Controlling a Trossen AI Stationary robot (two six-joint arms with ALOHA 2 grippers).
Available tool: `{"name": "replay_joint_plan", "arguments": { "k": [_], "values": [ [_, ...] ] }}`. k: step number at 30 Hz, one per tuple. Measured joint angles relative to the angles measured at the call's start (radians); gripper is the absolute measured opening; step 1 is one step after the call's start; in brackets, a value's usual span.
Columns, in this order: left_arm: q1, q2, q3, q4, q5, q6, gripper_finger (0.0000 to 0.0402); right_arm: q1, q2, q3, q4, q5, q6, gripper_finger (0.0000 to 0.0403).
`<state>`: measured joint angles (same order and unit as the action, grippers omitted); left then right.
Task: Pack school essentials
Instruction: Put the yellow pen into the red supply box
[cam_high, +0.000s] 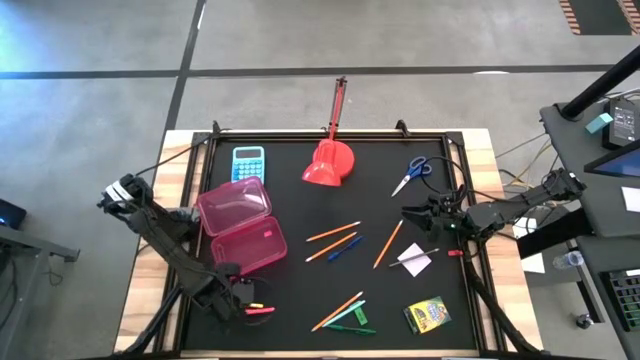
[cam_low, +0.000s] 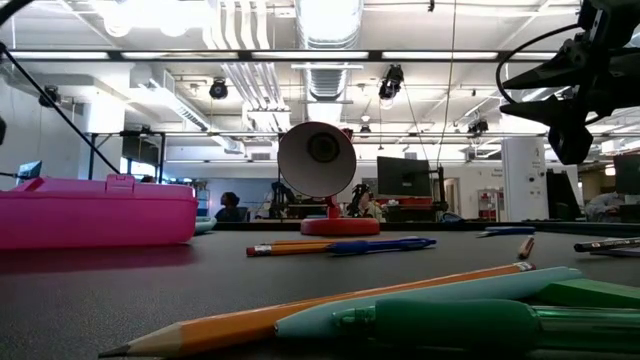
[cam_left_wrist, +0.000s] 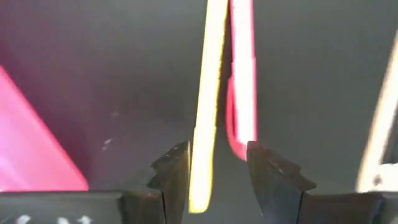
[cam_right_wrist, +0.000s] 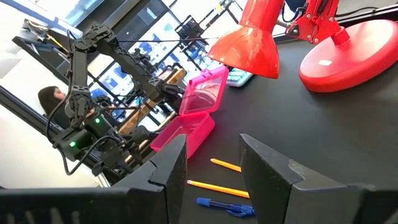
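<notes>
The left gripper (cam_left_wrist: 217, 177) is low at the mat's seven o'clock corner, fingers parted around the yellow highlighter (cam_left_wrist: 207, 93), not pinching it; the pink highlighter (cam_left_wrist: 244, 74) lies just beside. The open pink case (cam_high: 240, 222) sits at its twelve o'clock. The right gripper (cam_high: 408, 213) hangs open, empty, toward three o'clock.

My two arms read dark, nearly black, built from slim jointed links. The left arm (cam_high: 165, 235) carries a pale grey fitting at its outer end and thin black cables along it. The left arm shows tiny green lights near the base. Left gripper (cam_left_wrist: 217, 180) fingers (cam_left_wrist: 171, 180) are black wedges with ridged, toothed inner edges.
</notes>
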<state>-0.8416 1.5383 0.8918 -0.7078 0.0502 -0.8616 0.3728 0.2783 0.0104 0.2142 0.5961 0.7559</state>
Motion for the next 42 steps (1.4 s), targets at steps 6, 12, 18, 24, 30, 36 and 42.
{"name": "replay_joint_plan", "arguments": {
  "k": [6,12,18,24,30,36,42],
  "values": [
    [-0.012,0.000,-0.015,-0.039,-0.046,0.000,0.0143,0.000,0.000,0.000,0.000,0.000,-0.001,0.0134],
    [-0.013,0.000,-0.015,-0.035,-0.046,0.000,0.0143,0.000,0.000,0.000,0.000,0.000,0.003,0.0134],
    [-0.023,0.001,-0.021,-0.019,-0.053,0.001,0.0143,0.000,0.000,0.000,0.000,0.000,0.003,0.0134],
    [-0.025,0.002,-0.063,-0.006,-0.058,-0.033,0.0143,0.000,0.000,0.000,0.000,0.000,0.003,0.0134],
    [-0.025,0.001,-0.093,0.028,-0.052,-0.049,0.0143,0.000,0.000,0.000,0.000,0.000,0.002,0.0134],
    [-0.026,-0.002,-0.110,0.049,-0.072,-0.048,0.0142,0.000,0.000,0.000,0.000,0.000,0.000,0.0134],
    [-0.026,-0.001,-0.111,0.044,-0.094,-0.041,0.0103,0.000,0.000,0.000,0.000,0.000,0.000,0.0134]
  ]
}}
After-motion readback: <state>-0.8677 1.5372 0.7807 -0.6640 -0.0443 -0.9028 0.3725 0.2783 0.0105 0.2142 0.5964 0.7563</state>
